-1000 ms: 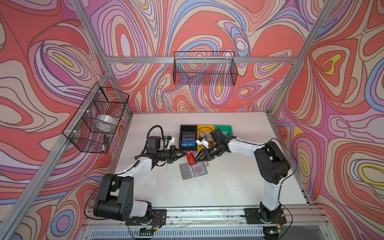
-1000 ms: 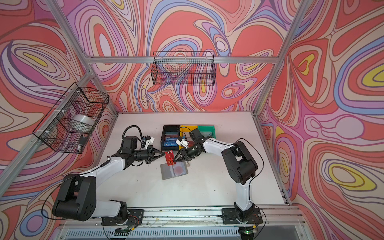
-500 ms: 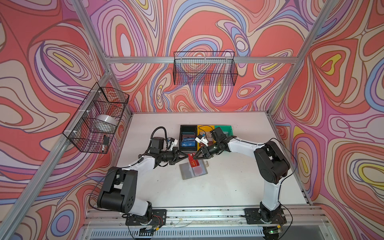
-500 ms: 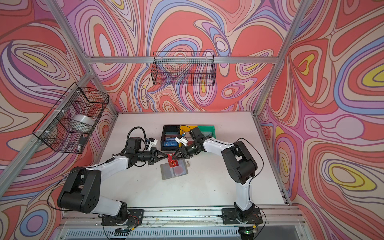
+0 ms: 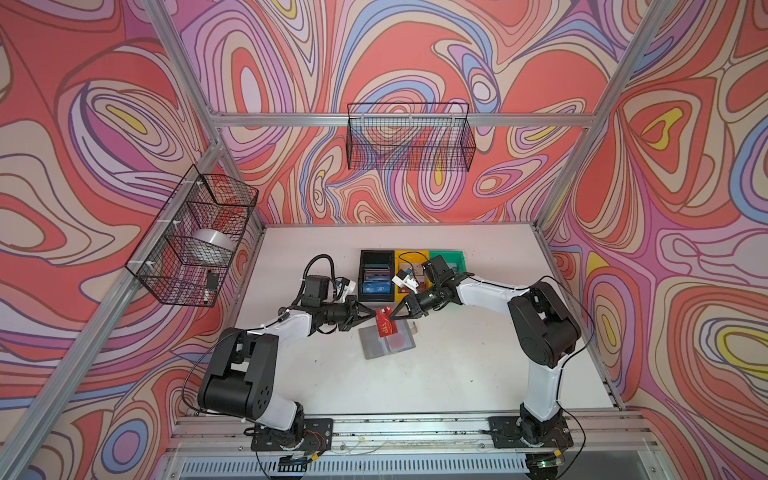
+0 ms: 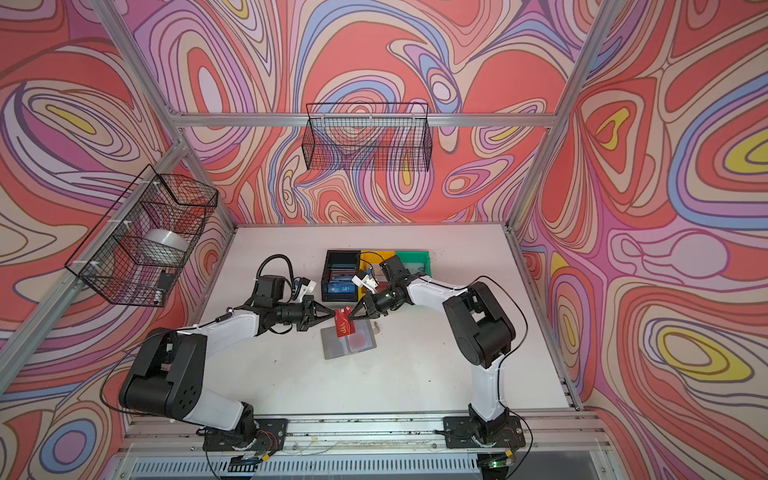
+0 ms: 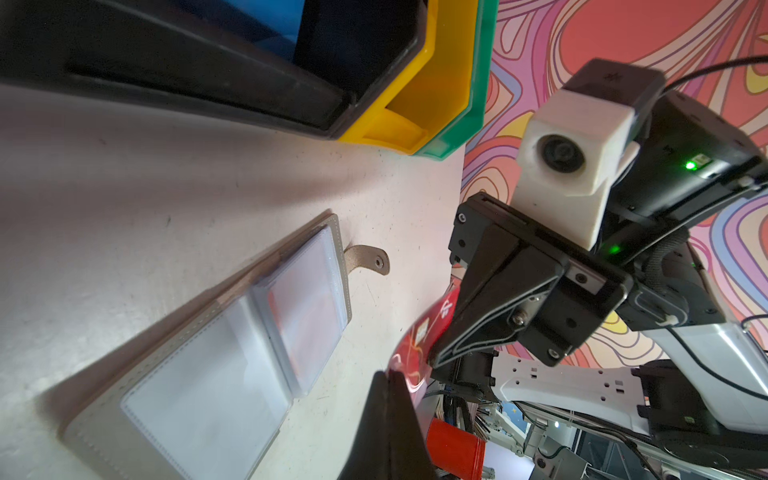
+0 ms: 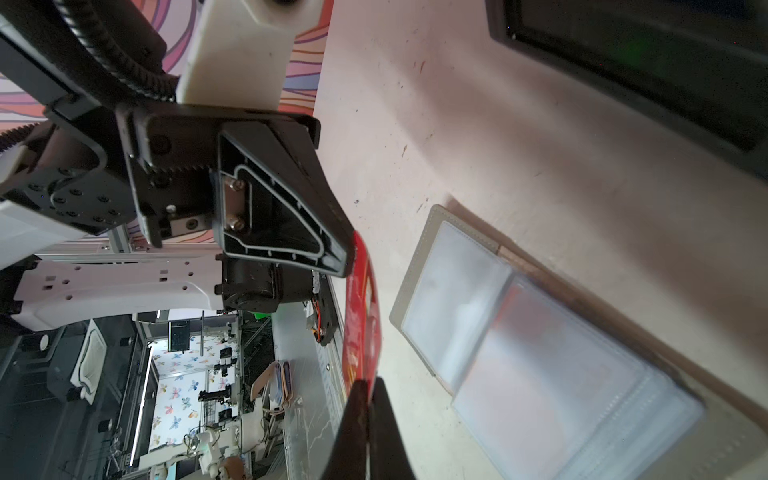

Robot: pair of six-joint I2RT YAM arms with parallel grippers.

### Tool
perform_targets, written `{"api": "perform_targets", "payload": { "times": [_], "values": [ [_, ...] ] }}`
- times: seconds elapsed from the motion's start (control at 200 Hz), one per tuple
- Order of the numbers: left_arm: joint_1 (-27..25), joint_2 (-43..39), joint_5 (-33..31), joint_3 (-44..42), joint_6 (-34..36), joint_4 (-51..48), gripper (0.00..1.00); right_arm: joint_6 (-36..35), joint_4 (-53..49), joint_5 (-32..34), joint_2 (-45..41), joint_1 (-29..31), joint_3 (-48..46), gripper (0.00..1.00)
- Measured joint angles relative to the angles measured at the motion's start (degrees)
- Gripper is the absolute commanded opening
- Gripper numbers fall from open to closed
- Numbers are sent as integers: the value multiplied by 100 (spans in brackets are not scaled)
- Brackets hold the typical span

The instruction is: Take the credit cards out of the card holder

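Nearest me, the card holder (image 5: 374,347) lies open and flat mid-tabletop, tab toward the right edge. Just above its far edge is the red card (image 5: 387,328), fully out (slightly bowed), long axis roughly front-to-back. The left gripper (image 5: 372,314) pinches its left side and the right gripper (image 5: 395,316) its right, both clamped on it. The black bin (image 5: 376,252) sits straight behind, toward the back edge. My guess is that one hand lets go next.

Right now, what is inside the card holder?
A card with a red circle shows through one sleeve; the other sleeve looks empty. Whatever sleeves stacked beneath hold is covered.
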Motion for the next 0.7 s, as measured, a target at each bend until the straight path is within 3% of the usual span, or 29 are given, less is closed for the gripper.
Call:
{"api": "perform_targets", "payload": {
  "times": [0.215, 0.406, 0.541, 0.696],
  "values": [
    [-9, 0, -26, 57, 120, -184, 14, -295, -293, -9, -24, 2, 68, 0],
    [28, -48, -232, 212, 243, -444, 21, -1147, -1626, 487, -42, 13, 798, 0],
    [55, -63, -321, 302, 328, -549, 21, -1930, -2949, 1185, -37, -63, 1834, 0],
    [55, -63, -365, 302, 348, -588, 21, -2671, -4122, 2417, 50, -155, 3318, 0]
  ]
}}
